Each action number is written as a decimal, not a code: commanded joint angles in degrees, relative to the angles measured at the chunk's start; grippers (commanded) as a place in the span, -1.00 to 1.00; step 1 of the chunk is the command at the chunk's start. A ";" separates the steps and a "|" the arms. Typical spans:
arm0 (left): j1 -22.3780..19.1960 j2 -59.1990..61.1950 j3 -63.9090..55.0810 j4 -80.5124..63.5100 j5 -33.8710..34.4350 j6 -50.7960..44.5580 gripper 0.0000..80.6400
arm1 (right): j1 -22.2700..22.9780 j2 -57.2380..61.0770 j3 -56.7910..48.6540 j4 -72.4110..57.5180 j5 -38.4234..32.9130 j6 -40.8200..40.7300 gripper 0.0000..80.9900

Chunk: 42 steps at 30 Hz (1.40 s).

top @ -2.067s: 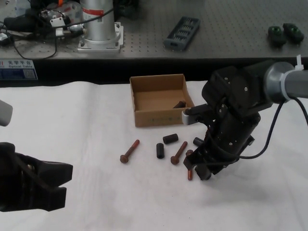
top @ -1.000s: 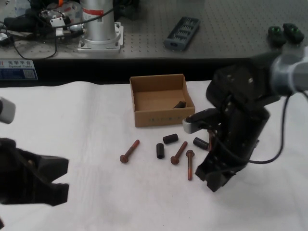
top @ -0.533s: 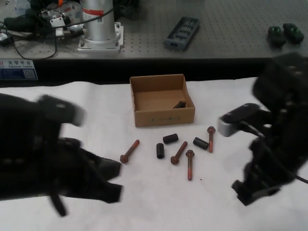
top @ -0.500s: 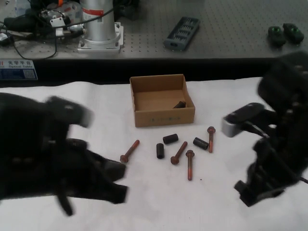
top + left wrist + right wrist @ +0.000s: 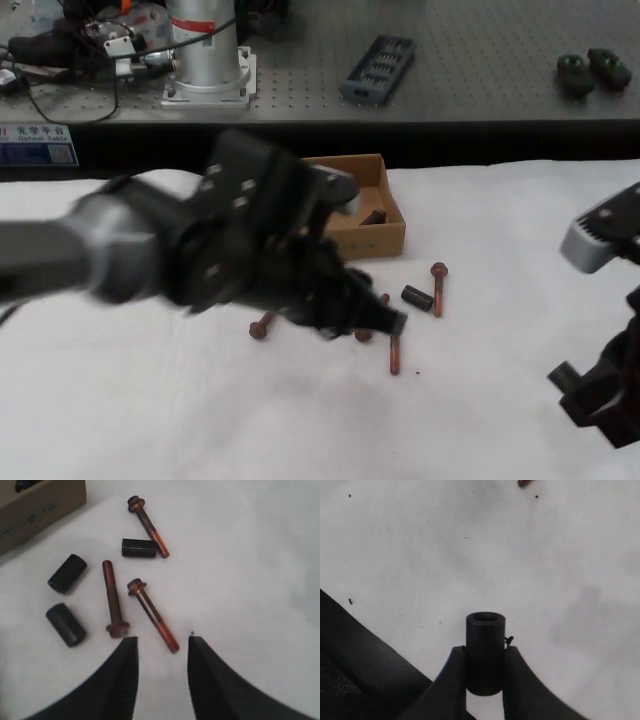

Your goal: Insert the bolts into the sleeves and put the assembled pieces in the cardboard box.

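My left gripper (image 5: 161, 642) hangs open well above the white cloth, its fingertips high over one rusty bolt (image 5: 152, 615). A second bolt (image 5: 114, 602) lies beside it, and a third bolt (image 5: 147, 525) lies farther off against a black sleeve (image 5: 139, 547). Two more sleeves (image 5: 67, 572) (image 5: 66, 625) lie to the side. In the high view the left arm (image 5: 250, 240) covers most of this cluster and part of the cardboard box (image 5: 385, 215). My right gripper (image 5: 485, 655) is shut on an upright black sleeve (image 5: 485, 630), at the bench's near right (image 5: 595, 395).
White cloth (image 5: 480, 400) covers the bench between the arms. A dark piece (image 5: 374, 216) lies inside the box. Behind the cloth, a perforated metal table holds a metal post (image 5: 205, 50), a dark rack (image 5: 378, 66) and cables.
The left arm swung in from the near left to hover over the bolts and sleeves. The right arm drew back from the cluster to the near right edge.
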<state>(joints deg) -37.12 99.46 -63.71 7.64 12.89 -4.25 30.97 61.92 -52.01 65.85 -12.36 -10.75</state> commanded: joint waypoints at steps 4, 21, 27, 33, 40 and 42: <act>-1.06 9.39 -11.80 9.84 -1.57 -1.94 -0.40 | -3.84 -0.72 0.03 0.83 -0.63 -2.28 -0.93; -5.97 20.80 -22.59 16.90 -11.48 -5.24 -0.40 | -4.80 -0.72 0.03 1.31 -1.14 -2.28 -0.93; -5.97 20.80 -22.59 14.92 -14.07 -4.70 -0.40 | -4.80 -0.72 0.03 1.28 -1.53 -2.28 -0.93; -5.97 21.48 -22.59 14.19 -13.97 -4.70 -0.40 | -4.80 -0.72 0.03 1.28 -1.53 -2.28 -0.93; -5.97 22.66 -22.59 14.09 -14.32 -4.70 -0.40 | -4.80 -0.72 0.03 1.28 -1.52 -2.40 -0.93; -5.97 23.01 -22.59 13.68 -14.42 -4.70 -0.40 | -4.80 -0.72 0.03 1.28 -1.52 -2.40 -0.93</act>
<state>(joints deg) -43.00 121.95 -85.74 21.51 -0.51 -8.95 26.53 61.77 -51.92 66.88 -12.89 -12.50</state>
